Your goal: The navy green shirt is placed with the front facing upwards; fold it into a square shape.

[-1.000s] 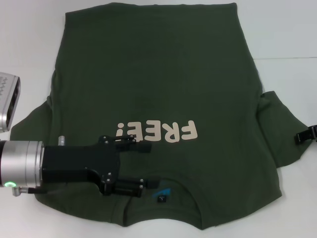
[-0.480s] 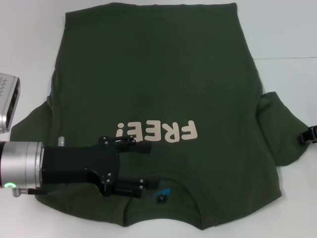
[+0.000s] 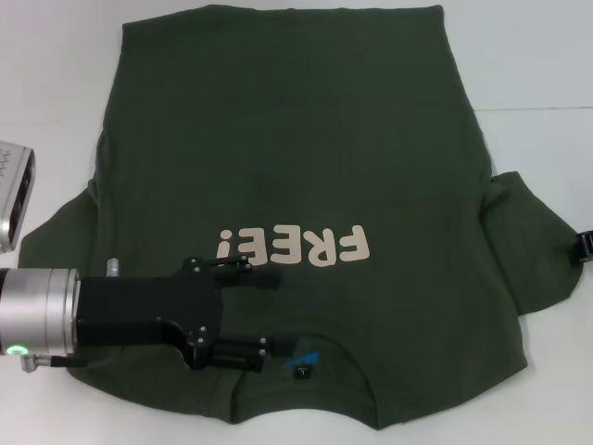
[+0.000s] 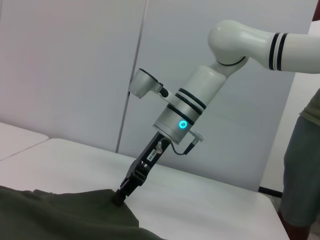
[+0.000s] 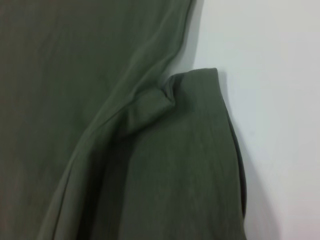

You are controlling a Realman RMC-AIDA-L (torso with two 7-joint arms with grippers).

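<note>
The navy green shirt point(image 3: 296, 167) lies spread front-up on the white table point(image 3: 537, 56), its cream "FREE!" lettering point(image 3: 295, 247) and collar point(image 3: 306, 357) toward the near edge. My left gripper point(image 3: 272, 313) hovers open over the chest, just left of the collar, with nothing between its fingers. My right gripper point(image 3: 585, 248) sits at the outer tip of the right sleeve point(image 3: 528, 241). From the left wrist view the right gripper point(image 4: 122, 195) looks shut on that sleeve edge, and the cloth point(image 4: 60, 210) rises slightly to it. The right wrist view shows the creased sleeve point(image 5: 175, 150).
The silver camera on my left arm shows by the left sleeve. A person point(image 4: 302, 165) stands beyond the table's far right side. Bare white tabletop point(image 5: 270, 100) borders the right sleeve.
My right gripper has closed, almost out of the head view. My left gripper has stayed in place. The shirt lies much as before.
</note>
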